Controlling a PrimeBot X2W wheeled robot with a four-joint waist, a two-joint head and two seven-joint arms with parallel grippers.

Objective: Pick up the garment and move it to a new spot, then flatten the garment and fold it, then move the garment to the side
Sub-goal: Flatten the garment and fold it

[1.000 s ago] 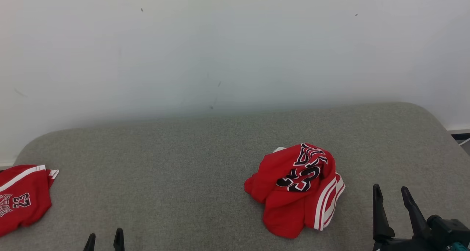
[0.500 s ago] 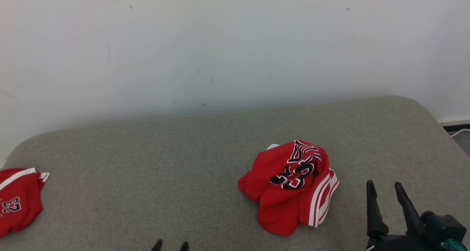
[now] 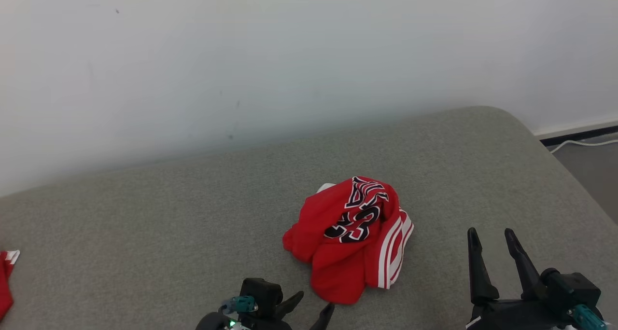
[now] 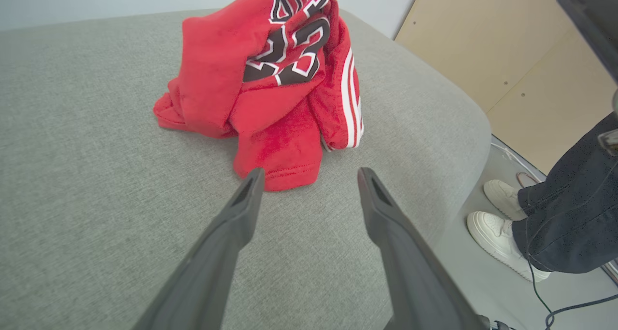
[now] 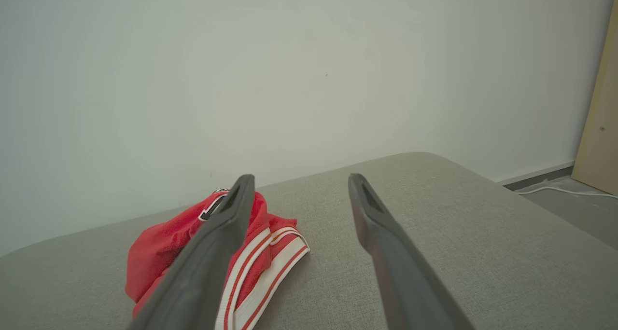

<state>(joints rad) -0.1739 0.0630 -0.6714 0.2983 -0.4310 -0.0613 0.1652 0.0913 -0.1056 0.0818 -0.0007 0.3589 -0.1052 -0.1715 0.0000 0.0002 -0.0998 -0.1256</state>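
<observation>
A grey fabric-covered padded bench [image 3: 145,233] with rounded corners stands against a plain white wall [image 3: 241,55]. At its left end lies a piece of red cloth with white trim [image 3: 5,284]. Right of the bench, a white cable [image 3: 579,143] trails over the grey floor [image 3: 594,171] beside a black skirting strip [image 3: 574,134]. There a person in dark trousers [image 4: 569,214] and white shoes [image 4: 497,240] stands near a beige wooden panel [image 4: 512,55].

On cushion [image 3: 145,224], right of centre: garment [image 3: 350,238]. Behind cushion: wall [image 3: 241,55]. At near edge, just before garment: left gripper [image 3: 316,301]. Right of garment, apart from it, over cushion: right gripper [image 3: 490,233]. At cushion's far left edge: second garment [image 3: 5,284]. Beyond cushion's right end, on floor [image 4: 463,272]: person's feet [image 4: 492,236]. On floor by wall: cable [image 3: 579,143].
</observation>
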